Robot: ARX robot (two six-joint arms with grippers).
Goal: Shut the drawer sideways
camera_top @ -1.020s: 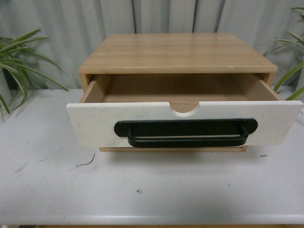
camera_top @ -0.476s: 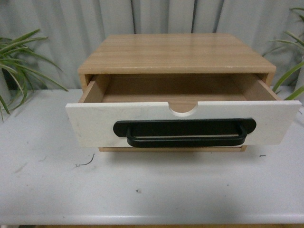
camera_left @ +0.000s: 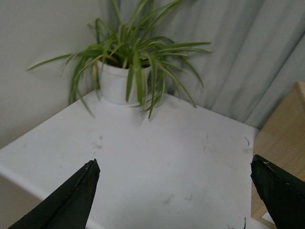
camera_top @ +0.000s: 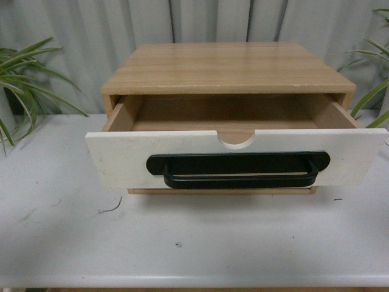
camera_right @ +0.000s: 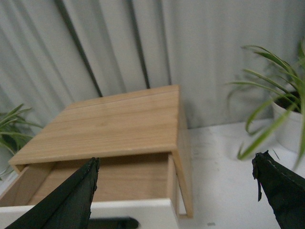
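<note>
Front view: a light-wood cabinet [camera_top: 225, 67] stands on a white table [camera_top: 213, 243] in front of a grey curtain [camera_top: 91, 30]. The drawer [camera_top: 121, 159] is pulled well out of the cabinet toward the camera. Its white front runs parallel to the table's near edge and is wider than the cabinet on both sides, and its wood sides show behind the front. The front carries a long black handle [camera_top: 238, 164] and has a semicircular notch [camera_top: 237, 141] in its top edge. A left plant [camera_top: 24, 79] and a right plant [camera_top: 371, 91] flank the cabinet at the rear of the table. Left wrist view: the left gripper [camera_left: 174, 160] hangs over bare table beside the cabinet's left side, well apart from the drawer. Its fingers [camera_left: 71, 205] are spread wide and grip nothing. The left plant stands in a white pot [camera_left: 116, 86] at the table's corner. Right wrist view: the right gripper [camera_right: 176, 157] hangs above the table near the cabinet's right front corner, facing the cabinet top and the open drawer. Its fingers [camera_right: 281, 191] are likewise spread wide, touching neither cabinet nor drawer.
</note>
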